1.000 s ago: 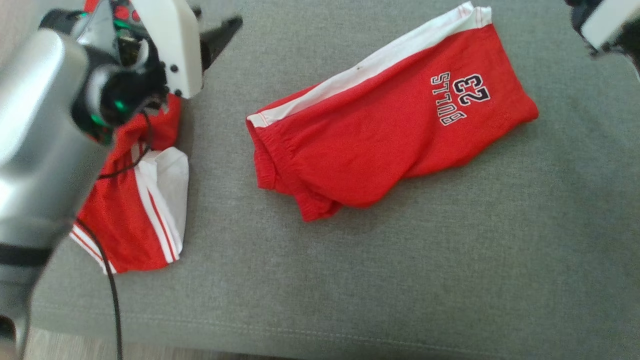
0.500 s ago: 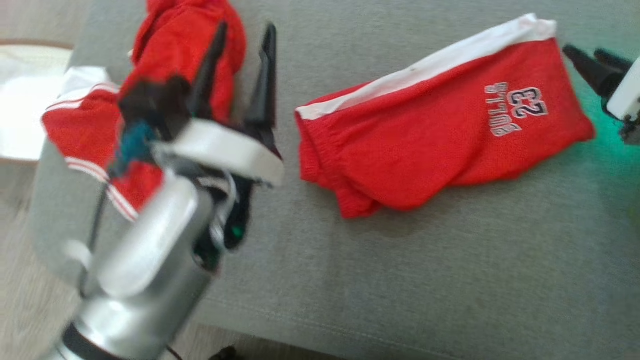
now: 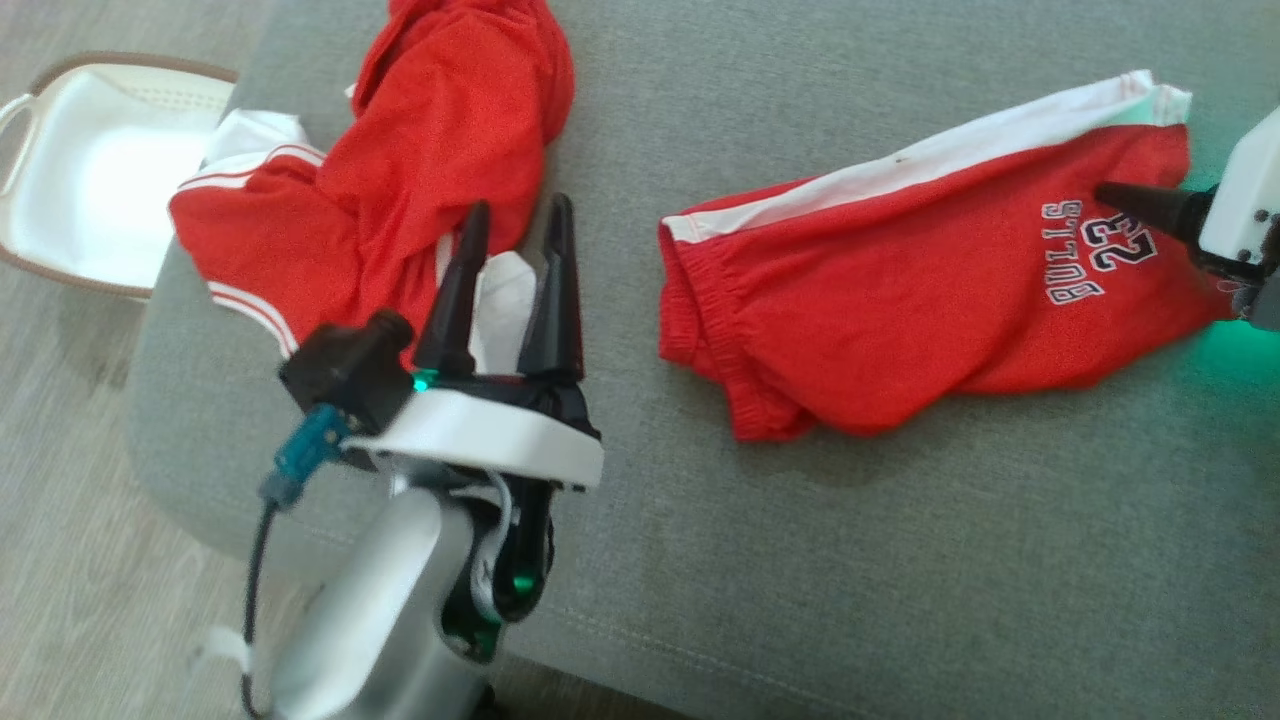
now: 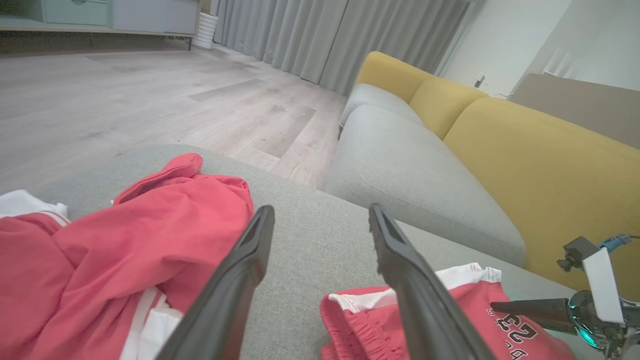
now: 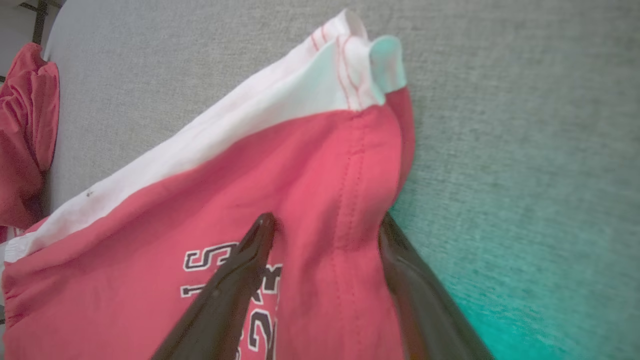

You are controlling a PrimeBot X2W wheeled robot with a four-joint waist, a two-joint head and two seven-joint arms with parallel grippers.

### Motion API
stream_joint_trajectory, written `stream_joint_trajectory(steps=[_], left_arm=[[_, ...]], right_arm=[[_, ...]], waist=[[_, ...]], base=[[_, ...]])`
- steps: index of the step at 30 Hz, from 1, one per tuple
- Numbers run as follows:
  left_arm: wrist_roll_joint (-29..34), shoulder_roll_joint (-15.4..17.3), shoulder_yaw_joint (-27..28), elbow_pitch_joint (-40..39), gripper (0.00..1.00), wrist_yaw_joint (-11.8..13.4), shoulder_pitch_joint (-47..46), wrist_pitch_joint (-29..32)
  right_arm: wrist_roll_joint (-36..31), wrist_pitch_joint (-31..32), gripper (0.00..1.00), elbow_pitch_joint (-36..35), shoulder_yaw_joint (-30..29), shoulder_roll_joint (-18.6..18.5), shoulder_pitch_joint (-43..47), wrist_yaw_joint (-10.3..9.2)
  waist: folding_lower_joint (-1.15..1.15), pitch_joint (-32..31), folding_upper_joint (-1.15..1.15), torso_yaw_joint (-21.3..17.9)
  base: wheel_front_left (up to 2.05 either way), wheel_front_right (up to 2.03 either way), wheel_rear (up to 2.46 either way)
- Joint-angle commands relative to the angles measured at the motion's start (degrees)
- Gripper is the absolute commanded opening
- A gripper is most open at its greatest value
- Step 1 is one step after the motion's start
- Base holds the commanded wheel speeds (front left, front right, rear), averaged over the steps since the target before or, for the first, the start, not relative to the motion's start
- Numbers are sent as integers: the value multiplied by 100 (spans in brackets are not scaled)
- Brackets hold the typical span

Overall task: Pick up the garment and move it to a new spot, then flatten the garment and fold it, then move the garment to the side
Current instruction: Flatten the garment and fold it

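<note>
Since the earlier frame, the left claw has been swinging down from the upper left to the lower left of the head view. It is now hovering with its fingers apart, pointing toward the crumpled red-and-white garment. The right claw, its fingers also spread, is straddling the printed end of the folded red shorts with a white side stripe. They are lying right of centre on the grey fabric sofa seat.

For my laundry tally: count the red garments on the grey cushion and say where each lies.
2. The folded BULLS shorts lie toward the right; the crumpled red-and-white garment lies at the left end, near the white basket. That heap may hide another.
</note>
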Motion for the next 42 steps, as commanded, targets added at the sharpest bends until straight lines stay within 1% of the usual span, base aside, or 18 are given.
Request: stream_joint_trajectory(steps=[1, 3, 4, 6, 11, 14, 16, 18, 22, 25, 28, 32, 35, 38, 42], left_arm=[[144, 14, 250, -218, 100, -41, -3, -48], [393, -96, 365, -277, 100, -100, 143, -49], [643, -176, 462, -281, 100, -138, 275, -49], [867, -227, 522, -254, 100, -185, 375, -49], [1162, -294, 724, -251, 100, -307, 548, -49], [1344, -305, 851, -240, 100, -375, 600, -50], [1472, -308, 904, -196, 100, -432, 618, -50], [1586, -310, 959, -157, 100, -479, 631, -50], [1618, -313, 1052, -89, 100, -574, 680, -50], [1597, -314, 1024, -38, 100, -593, 687, -50], [1517, -315, 979, -50, 100, -575, 666, -50], [1328, -315, 907, -52, 100, -553, 641, -50], [1236, -315, 889, -9, 100, -543, 645, -50], [1145, -315, 872, 9, 100, -537, 664, -50], [1025, -315, 857, 7, 100, -526, 707, -50]], right_arm=[[7, 159, 100, -39, 192, 190, 351, -4], [-45, 132, 100, -19, 211, 261, 338, -4], [-174, 28, 78, 3, 244, 295, 303, -4], [-318, -132, 0, 13, 274, 315, 275, -4], [-494, -726, 0, 130, 218, 371, 195, -4], [-527, -1001, 0, 116, 174, 381, 181, -4], [-517, -1063, 0, 70, 162, 340, 205, -4], [-517, -1119, 0, 26, 158, 263, 234, -4], [-527, -1171, 0, -54, 170, 51, 307, -4], [-619, -1229, 0, -66, 213, -159, 340, -4], [-597, -1331, 0, -60, 168, -318, 329, -4], [-652, -1285, 0, 49, 178, -445, 189, -4], [-698, -1263, 0, 69, 173, -345, -9, -4], [-637, -1303, 0, -49, 108, -74, -146, -4], [-539, -1026, 0, -167, 140, 330, -178, -4]], waist=[[1, -20, 0, 50], [1, -42, 0, 92], [1, -72, 0, 113], [1, -117, 0, 107], [1, -252, 0, -66], [1, -371, 0, -308], [1, -446, 0, -503], [1, -510, 0, -715], [1, -566, 0, -1122], [1, -556, 0, -1356], [1, -520, 0, -1494], [1, -508, 0, -1540], [1, -560, 0, -1520], [1, -638, 0, -1461], [1, -715, 0, -1353]], base=[[0, 0, 0], [0, 0, 0], [0, 0, 0], [0, 0, 0], [0, 0, 0], [0, 0, 0], [0, 0, 0], [0, 0, 0], [0, 0, 0], [0, 0, 0], [0, 0, 0], [0, 0, 0], [0, 0, 0], [0, 0, 0], [0, 0, 0]])
